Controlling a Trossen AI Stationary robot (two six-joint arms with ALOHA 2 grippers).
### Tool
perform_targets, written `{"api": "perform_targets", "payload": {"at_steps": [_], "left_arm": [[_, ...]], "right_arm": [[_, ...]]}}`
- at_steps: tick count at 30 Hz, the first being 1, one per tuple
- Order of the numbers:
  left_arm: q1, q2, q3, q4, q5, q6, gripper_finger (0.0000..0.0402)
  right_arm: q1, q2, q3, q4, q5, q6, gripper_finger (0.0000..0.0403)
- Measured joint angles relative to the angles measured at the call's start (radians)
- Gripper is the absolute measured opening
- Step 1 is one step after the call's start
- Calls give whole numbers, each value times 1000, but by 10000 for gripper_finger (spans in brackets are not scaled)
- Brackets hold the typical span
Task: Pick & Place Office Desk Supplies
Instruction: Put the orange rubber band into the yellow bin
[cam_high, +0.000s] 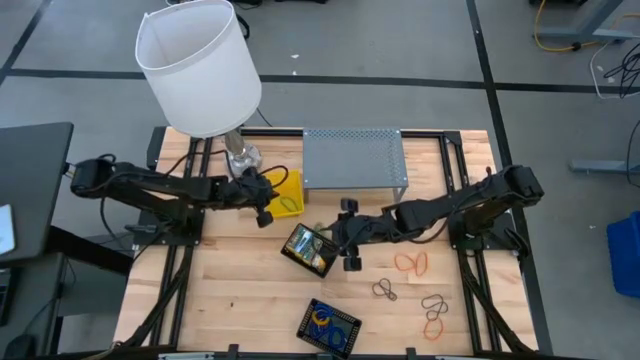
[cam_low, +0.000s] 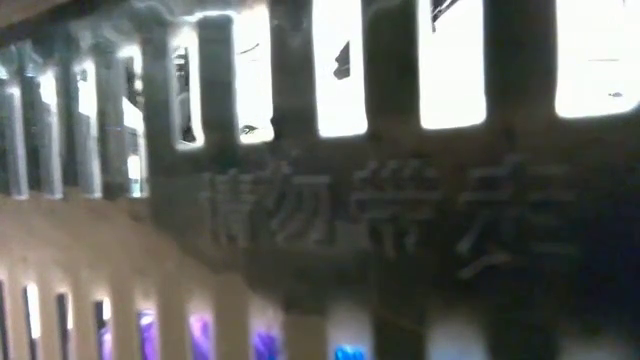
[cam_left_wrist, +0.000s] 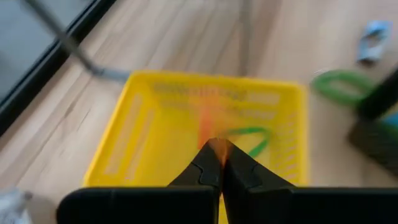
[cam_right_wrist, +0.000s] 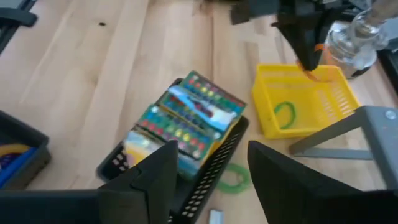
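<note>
Over yellow basket (cam_high: 287, 192) | left gripper (cam_left_wrist: 219, 155) pressed together, pinching orange rubber band (cam_left_wrist: 210, 121) | above black tray (cam_right_wrist: 205, 180) with colourful crayon boxes (cam_right_wrist: 183, 124) | right gripper (cam_right_wrist: 208, 168) spread, holding nothing

Even overhead light, uneven sharpness

The low view is blurring heavily, bright panels glaring behind it; the yellow basket (cam_left_wrist: 205, 124) is smearing in the left wrist view.

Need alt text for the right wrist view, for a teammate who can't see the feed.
The right gripper, fingers open, hovers above crayon boxes stacked in a black mesh tray on the wooden table. Beyond, the left gripper holds an orange rubber band over a yellow basket containing a green band.
</note>
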Motion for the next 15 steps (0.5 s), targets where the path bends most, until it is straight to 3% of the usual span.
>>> {"api": "perform_targets", "payload": {"at_steps": [8, 15], "left_arm": [[80, 0, -52, 101, 135, 5, 8], [101, 0, -52, 143, 168, 35, 73]], "right_arm": [[22, 0, 0, -3, 1, 10, 201], [22, 0, 0, -2, 1, 19, 201]]}}
